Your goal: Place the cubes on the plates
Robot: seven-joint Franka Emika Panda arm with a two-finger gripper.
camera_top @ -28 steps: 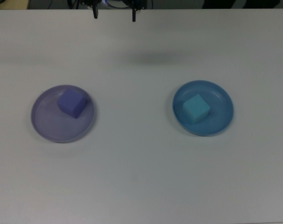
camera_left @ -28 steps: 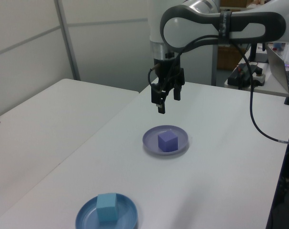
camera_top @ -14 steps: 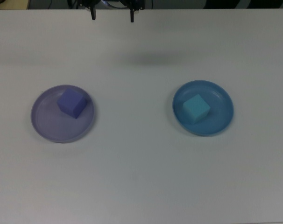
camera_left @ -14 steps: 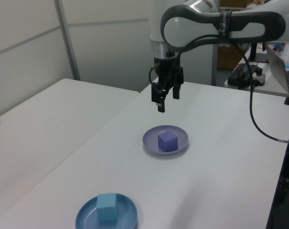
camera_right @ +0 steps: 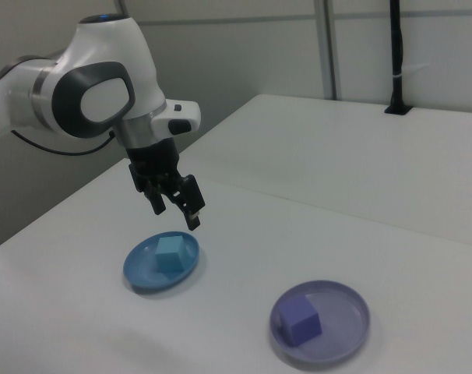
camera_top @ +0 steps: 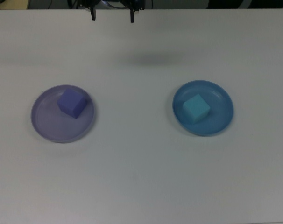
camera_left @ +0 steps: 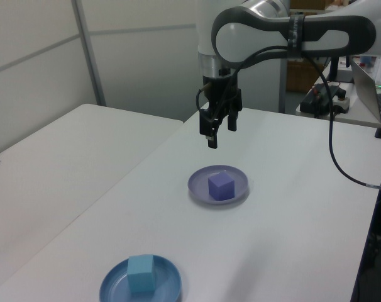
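Note:
A purple cube (camera_top: 72, 102) (camera_left: 220, 186) (camera_right: 302, 319) rests on the lavender plate (camera_top: 48, 123) (camera_left: 200, 187) (camera_right: 341, 327). On the blue plate (camera_top: 221, 116) (camera_left: 115, 283) (camera_right: 139, 273) sits a cyan cube (camera_top: 196, 108) (camera_left: 141, 273) (camera_right: 170, 254). My gripper (camera_top: 112, 17) (camera_left: 220, 133) (camera_right: 176, 209) hangs open and empty well above the table, between the two plates and toward the top view's upper edge. Nothing sits between its fingers.
A second white table (camera_left: 58, 157) stands beside mine on the left view's left. A black cable (camera_left: 341, 157) runs down from the arm at the left view's right, near a desk with equipment (camera_left: 329, 94).
The gripper has stayed in about the same place, staying open. Cubes and plates have not moved.

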